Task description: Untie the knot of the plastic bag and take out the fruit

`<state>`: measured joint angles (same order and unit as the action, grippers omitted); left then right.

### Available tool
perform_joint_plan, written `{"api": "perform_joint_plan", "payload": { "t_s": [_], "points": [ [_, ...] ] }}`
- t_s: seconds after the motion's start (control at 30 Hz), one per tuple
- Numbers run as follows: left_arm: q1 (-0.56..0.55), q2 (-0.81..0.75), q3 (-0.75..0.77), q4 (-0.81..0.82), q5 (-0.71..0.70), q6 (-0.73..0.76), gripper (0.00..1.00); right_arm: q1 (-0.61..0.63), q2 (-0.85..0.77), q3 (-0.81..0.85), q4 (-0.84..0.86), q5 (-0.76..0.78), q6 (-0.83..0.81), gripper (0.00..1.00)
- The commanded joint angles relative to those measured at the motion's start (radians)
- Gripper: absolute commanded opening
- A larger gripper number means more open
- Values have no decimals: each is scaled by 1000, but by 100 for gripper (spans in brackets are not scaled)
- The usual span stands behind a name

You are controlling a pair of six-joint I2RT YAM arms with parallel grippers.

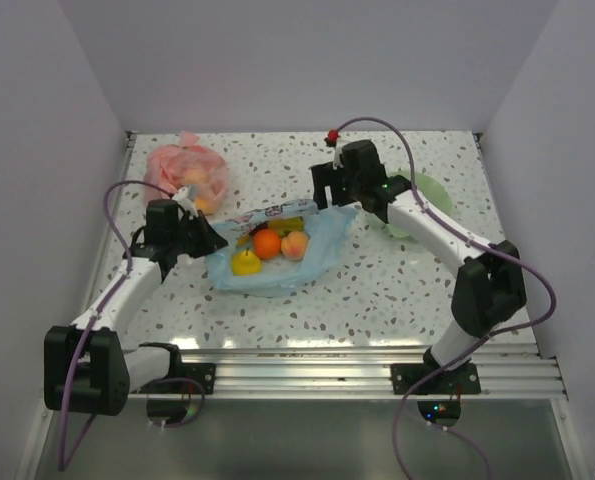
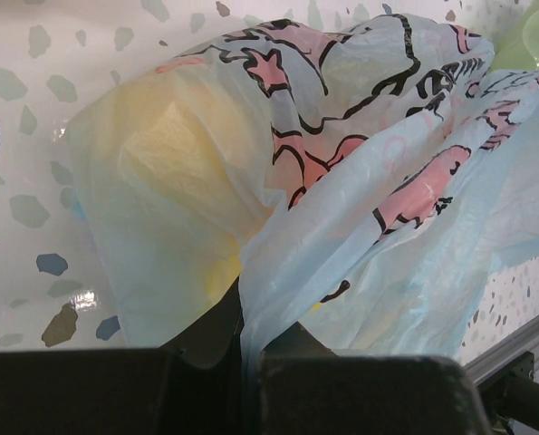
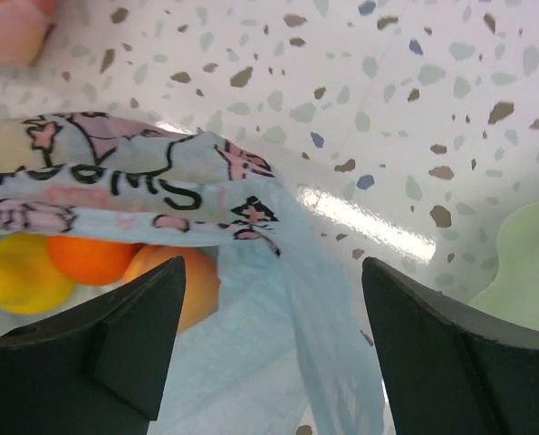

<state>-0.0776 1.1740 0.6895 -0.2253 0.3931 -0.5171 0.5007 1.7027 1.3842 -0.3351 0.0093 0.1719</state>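
Left wrist view alone shows the left gripper (image 2: 245,352) clamped on a fold of the plastic bag (image 2: 369,181). Right wrist view shows the right gripper (image 3: 274,317) spread wide over the bag's edge, gripping nothing. Top view places the bag at frame centre, with at least 4 pieces of fruit (image 1: 268,246) inside it.

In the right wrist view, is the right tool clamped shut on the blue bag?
No, the right tool stands wide open, and blue film of the plastic bag lies unpinched in the gap.

Your left gripper (image 1: 217,240) and right gripper (image 1: 329,198) are matte black. You have white arms (image 1: 127,290), black joints (image 1: 487,290) and purple cables (image 1: 377,123).
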Motion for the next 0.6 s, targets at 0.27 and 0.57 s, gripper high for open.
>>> {"api": "perform_joint_plan", "payload": {
  "t_s": [0.27, 0.57],
  "points": [
    [-1, -54, -10, 6, -53, -1, 0, 116, -184, -60, -10, -28, -17, 69],
    [-4, -91, -85, 41, -27, 29, 0, 101, -141, -506, 295, -12, 204, 44]
  ]
}}
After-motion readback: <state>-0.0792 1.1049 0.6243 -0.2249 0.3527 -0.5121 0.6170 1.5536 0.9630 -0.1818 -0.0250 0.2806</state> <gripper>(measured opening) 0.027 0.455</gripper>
